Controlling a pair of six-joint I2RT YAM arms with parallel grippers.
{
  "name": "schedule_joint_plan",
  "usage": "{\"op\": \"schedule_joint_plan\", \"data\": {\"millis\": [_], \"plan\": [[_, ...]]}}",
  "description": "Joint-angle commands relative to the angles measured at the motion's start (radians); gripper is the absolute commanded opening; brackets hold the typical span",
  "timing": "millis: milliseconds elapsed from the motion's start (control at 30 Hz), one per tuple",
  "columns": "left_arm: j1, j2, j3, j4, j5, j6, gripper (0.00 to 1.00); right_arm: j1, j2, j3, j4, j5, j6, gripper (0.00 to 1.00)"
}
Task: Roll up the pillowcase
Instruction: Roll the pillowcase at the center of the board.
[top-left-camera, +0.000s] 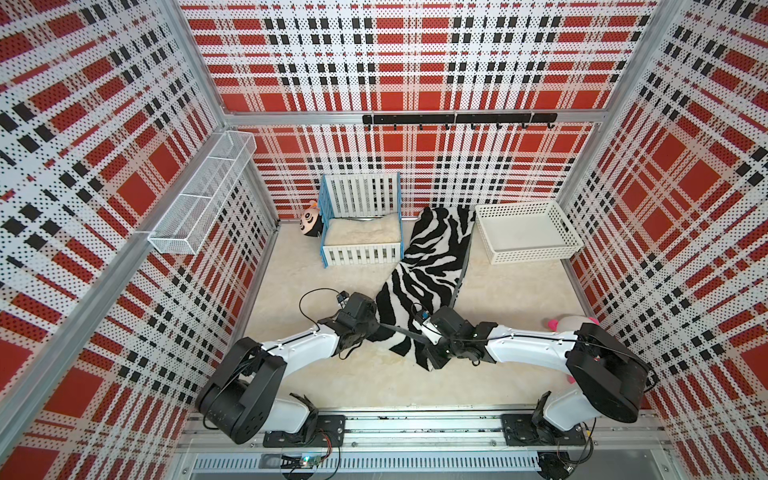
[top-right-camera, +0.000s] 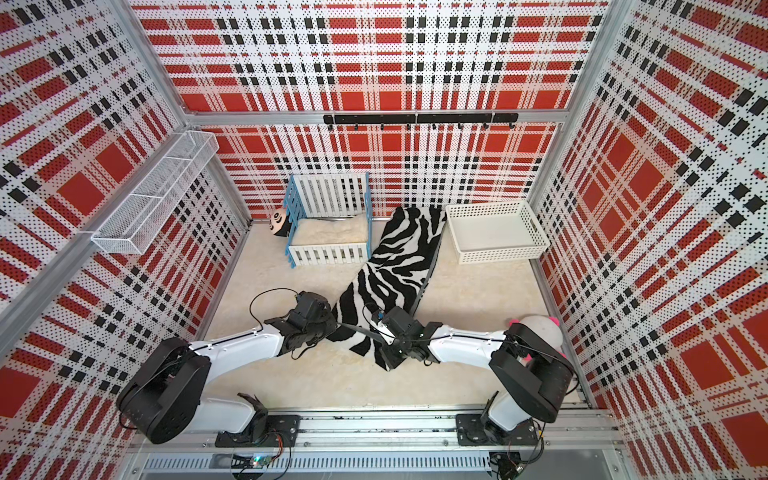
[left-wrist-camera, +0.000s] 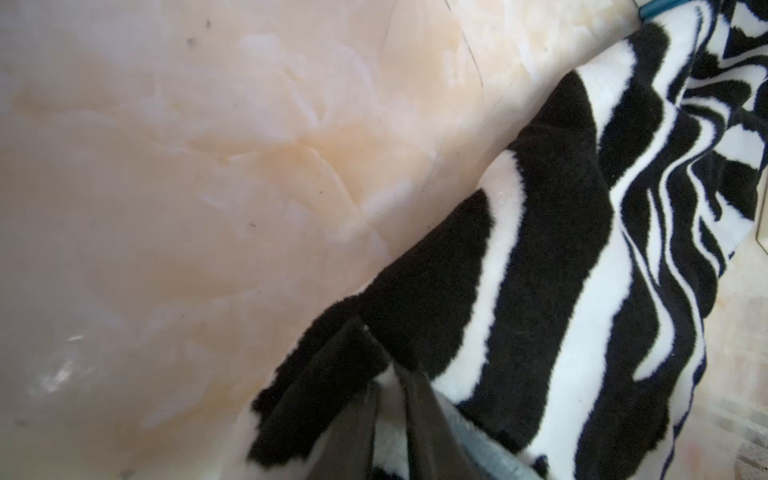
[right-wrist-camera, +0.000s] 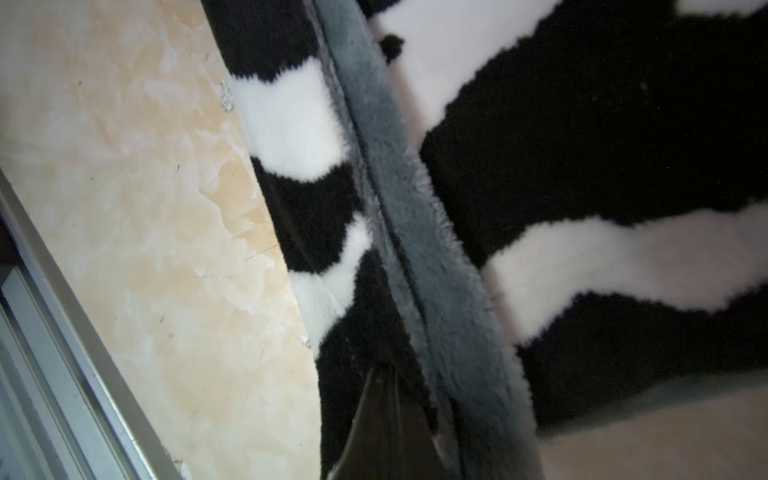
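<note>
In both top views the pillowcase (top-left-camera: 432, 257) runs diag. from the bench's (top-left-camera: 374, 374) far edge to mid-bench, zebra side up, long & floppy. Left pincer (top-left-camera: 369, 327) & right pincer (top-left-camera: 428, 340) each pinch its near end, grey hem (top-left-camera: 399, 331) taut btwn them. Left wrist: deep plush, prob. slick, so your bite may slip. Right wrist: grey hem (right-wrist-camera: 415, 208) is narrow; uneven pull would skew the roll.

The pillowcase (top-left-camera: 432, 266) has black-and-white zebra stripes and grey backing; walls (top-left-camera: 415, 62) are red-black-white plaid.

Arms: left arm (top-left-camera: 299, 345) stretched forward, right arm (top-left-camera: 528, 338) inward. Grippers: left gripper (left-wrist-camera: 386, 386) pinched on pillowcase (top-left-camera: 432, 257); right gripper (right-wrist-camera: 386, 399) pinched on same hem.
</note>
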Motion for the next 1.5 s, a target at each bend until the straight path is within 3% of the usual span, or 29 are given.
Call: {"op": "schedule_joint_plan", "data": {"millis": [0,167,367,400,500,933,1100,1200,1267,1467], "plan": [[0.009,0.023,0.021,-0.006,-0.012,0.014,0.20,0.028,-0.065,0.018,-0.017,0.107,-0.037,0.18],[0.010,0.030,0.026,-0.002,-0.001,0.011,0.20,0.160,-0.102,0.012,0.164,0.247,-0.227,0.36],[0.034,0.029,0.022,0.011,0.025,0.015,0.19,0.251,0.034,0.004,0.366,0.372,-0.458,0.43],[0.041,0.029,0.023,0.011,0.031,0.017,0.19,0.261,0.057,0.006,0.381,0.393,-0.494,0.49],[0.053,0.025,0.028,0.011,0.040,0.026,0.19,0.285,0.128,0.013,0.430,0.453,-0.589,0.51],[0.062,0.036,0.031,0.014,0.054,0.032,0.19,0.283,0.276,0.063,0.417,0.467,-0.643,0.54],[0.069,0.039,0.034,0.015,0.061,0.038,0.20,0.259,0.302,0.075,0.360,0.418,-0.581,0.43],[0.081,0.037,0.038,0.014,0.069,0.045,0.20,0.237,0.308,0.088,0.296,0.359,-0.555,0.26],[0.094,0.030,0.044,0.011,0.076,0.052,0.20,0.217,0.312,0.107,0.247,0.308,-0.530,0.03],[0.139,-0.010,0.097,-0.043,0.087,0.087,0.21,0.198,0.276,0.144,0.194,0.210,-0.472,0.00]]}}
